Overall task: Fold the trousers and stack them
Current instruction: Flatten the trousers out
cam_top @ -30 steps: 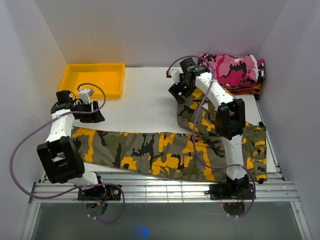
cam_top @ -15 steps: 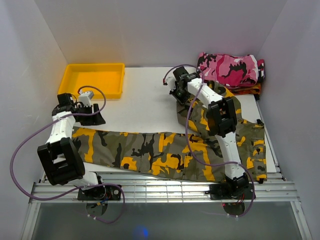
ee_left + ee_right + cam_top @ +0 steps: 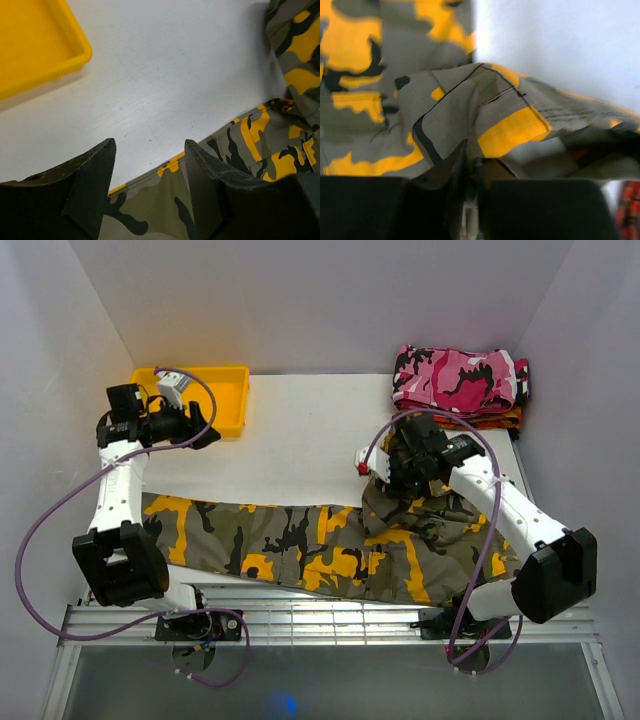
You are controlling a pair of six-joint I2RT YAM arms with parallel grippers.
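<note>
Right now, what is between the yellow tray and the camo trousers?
Just bare white table. The left wrist view shows it running from the tray to the trousers, with nothing lying on it.

yellow tray (image 3: 226, 390) back left, pink camouflage garment (image 3: 460, 379) atop orange-red garment (image 3: 492, 421)

Bright, even light falls from above; in the overhead view my arms (image 3: 115, 490) give only soft, pale shadows on the white table (image 3: 300, 440). In my right wrist view the trousers (image 3: 510, 125) look blurred, and my dark fingers (image 3: 370, 210) along the bottom edge are out of focus.
</note>
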